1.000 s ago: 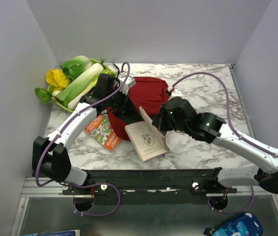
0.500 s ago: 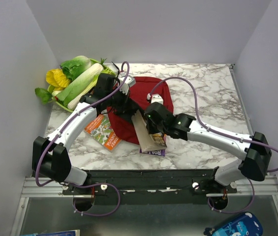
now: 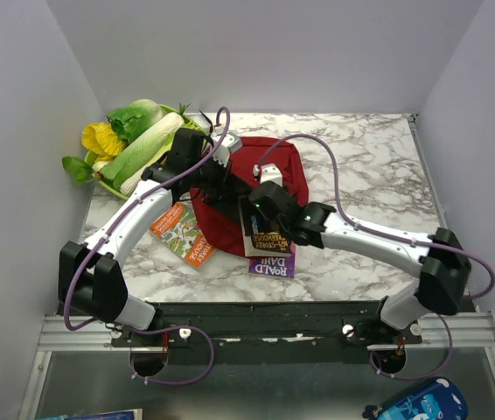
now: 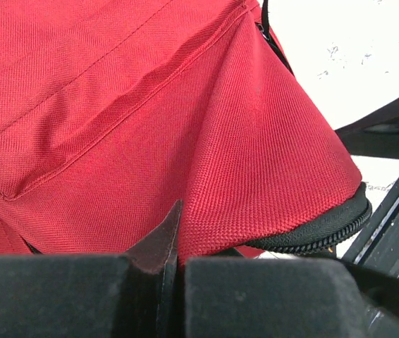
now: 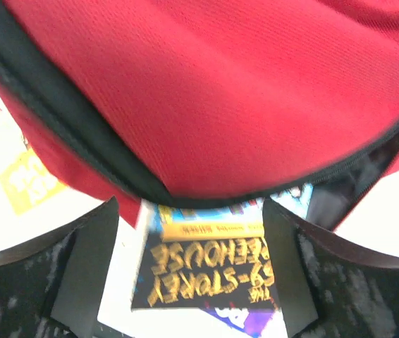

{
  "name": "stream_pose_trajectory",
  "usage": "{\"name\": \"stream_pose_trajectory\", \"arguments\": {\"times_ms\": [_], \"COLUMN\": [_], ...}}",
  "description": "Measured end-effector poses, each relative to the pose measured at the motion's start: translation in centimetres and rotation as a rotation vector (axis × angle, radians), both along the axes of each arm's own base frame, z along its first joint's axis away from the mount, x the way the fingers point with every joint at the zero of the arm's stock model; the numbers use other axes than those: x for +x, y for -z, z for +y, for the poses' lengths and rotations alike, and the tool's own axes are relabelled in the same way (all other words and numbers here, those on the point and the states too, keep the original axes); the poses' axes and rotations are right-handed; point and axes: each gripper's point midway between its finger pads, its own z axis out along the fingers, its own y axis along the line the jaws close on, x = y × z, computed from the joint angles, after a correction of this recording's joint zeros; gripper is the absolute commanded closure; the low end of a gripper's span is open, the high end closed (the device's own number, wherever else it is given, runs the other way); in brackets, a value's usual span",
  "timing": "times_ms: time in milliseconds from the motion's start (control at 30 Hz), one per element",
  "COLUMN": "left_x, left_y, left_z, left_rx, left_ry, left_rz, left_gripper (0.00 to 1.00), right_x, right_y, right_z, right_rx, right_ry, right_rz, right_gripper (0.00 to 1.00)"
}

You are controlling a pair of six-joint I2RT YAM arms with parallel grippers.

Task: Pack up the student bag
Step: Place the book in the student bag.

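Observation:
The student bag is a dark-red backpack lying mid-table. My left gripper is shut on a fold of its red fabric, holding the flap up by its black zipper edge; in the left wrist view the left gripper pinches the cloth. My right gripper hovers open at the bag's near rim. A black book with yellow lettering lies loose between its spread fingers, its far end tucked under the bag's rim. That book rests on a purple book.
An orange book lies on the marble left of the bag. A green basket of leafy vegetables stands at the back left. White walls close in the table. A blue case lies below the table's front right.
The right arm lowered the book to the bag's mouth and opened its jaws. The left gripper kept its hold.

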Motion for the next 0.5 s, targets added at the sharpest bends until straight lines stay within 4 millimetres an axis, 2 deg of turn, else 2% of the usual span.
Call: {"name": "stream_pose_trajectory", "arguments": {"times_ms": [33, 67, 133, 167, 200, 233, 267, 300, 367, 500], "left_x": [0.0, -0.1, -0.1, -0.1, -0.1, -0.1, -0.1, 0.0, 0.0, 0.2], "left_y": [0.1, 0.2, 0.4, 0.4, 0.4, 0.3, 0.2, 0.1, 0.0, -0.1], "left_z": [0.0, 0.0, 0.0, 0.0, 0.0, 0.0, 0.0, 0.0, -0.1, -0.3], "left_rx": [0.001, 0.002, 0.005, 0.005, 0.005, 0.005, 0.005, 0.004, 0.002, -0.002], "left_ry": [0.001, 0.001, 0.002, 0.003, 0.003, 0.003, 0.004, 0.004, 0.005, 0.01], "left_rz": [0.004, 0.009, 0.015, 0.016, 0.018, 0.017, 0.016, 0.013, 0.011, 0.016], "left_gripper": [1.0, 1.0, 1.0, 1.0, 1.0, 1.0, 1.0, 1.0, 1.0, 1.0], "right_x": [-0.7, -1.4, -2.7, -3.4, -4.0, -4.6, -5.2, -5.7, -6.6, -8.7], "right_y": [0.1, 0.0, -0.7, -1.0, -1.3, -1.5, -1.5, -1.3, -0.1, 5.2], "right_z": [-0.7, -1.6, -3.0, -3.6, -4.3, -4.9, -5.3, -5.7, -6.4, -7.5], "right_rx": [0.013, 0.032, 0.085, 0.115, 0.143, 0.17, 0.198, 0.218, 0.245, 0.228], "right_ry": [0.003, 0.006, 0.007, 0.007, 0.005, 0.003, 0.009, 0.014, 0.029, 0.054], "right_rz": [0.008, 0.014, 0.01, 0.011, 0.009, 0.008, 0.016, 0.025, 0.058, 0.18], "right_gripper": [0.13, 0.25, 0.43, 0.68, 0.8, 0.88, 0.93, 0.93, 0.97, 0.99]}}
